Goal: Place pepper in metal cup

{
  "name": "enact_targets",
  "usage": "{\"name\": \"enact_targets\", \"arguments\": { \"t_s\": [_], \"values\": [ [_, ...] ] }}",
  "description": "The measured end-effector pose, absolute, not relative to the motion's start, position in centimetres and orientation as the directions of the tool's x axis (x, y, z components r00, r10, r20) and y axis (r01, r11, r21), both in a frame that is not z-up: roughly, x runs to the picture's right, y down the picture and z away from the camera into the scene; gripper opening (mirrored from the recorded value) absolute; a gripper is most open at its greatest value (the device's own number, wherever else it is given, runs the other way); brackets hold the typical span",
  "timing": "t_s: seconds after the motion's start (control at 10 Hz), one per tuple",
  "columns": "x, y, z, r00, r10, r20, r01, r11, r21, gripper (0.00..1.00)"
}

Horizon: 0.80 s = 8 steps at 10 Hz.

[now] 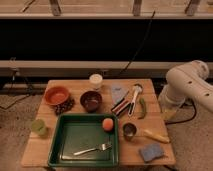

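The pepper (142, 107), a slim green pod, lies on the wooden table (75, 87) right of centre, next to a bundle of utensils. The metal cup (129, 130) stands upright in front of it, by the green tray's right rim. My white arm (189, 85) hangs beside the table's right edge. The gripper (169, 113) is well above the table at that edge, right of the pepper and apart from it.
A green tray (65, 142) holds a fork (92, 148) and an orange ball (107, 124). An orange bowl (56, 95), dark bowl (91, 100), white cup (96, 80), green plastic cup (38, 127), utensils (127, 102), yellow item (156, 136) and blue sponge (151, 152) are also on the table.
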State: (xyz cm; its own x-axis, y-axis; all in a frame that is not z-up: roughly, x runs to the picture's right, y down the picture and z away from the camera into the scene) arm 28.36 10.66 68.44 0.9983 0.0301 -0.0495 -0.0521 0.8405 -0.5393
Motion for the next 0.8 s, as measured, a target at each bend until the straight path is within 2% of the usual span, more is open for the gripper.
{"name": "enact_targets", "arguments": {
  "t_s": [0.4, 0.6, 0.8],
  "values": [
    [29.0, 10.4, 69.5, 1.000, 0.021, -0.015, -0.026, 0.845, -0.533, 0.65],
    [29.9, 9.1, 72.1, 0.999, 0.006, 0.037, 0.014, 0.853, -0.523, 0.65],
    [30.8, 7.3, 76.3, 0.993, -0.034, 0.115, 0.088, 0.855, -0.511, 0.65]
  ]
}}
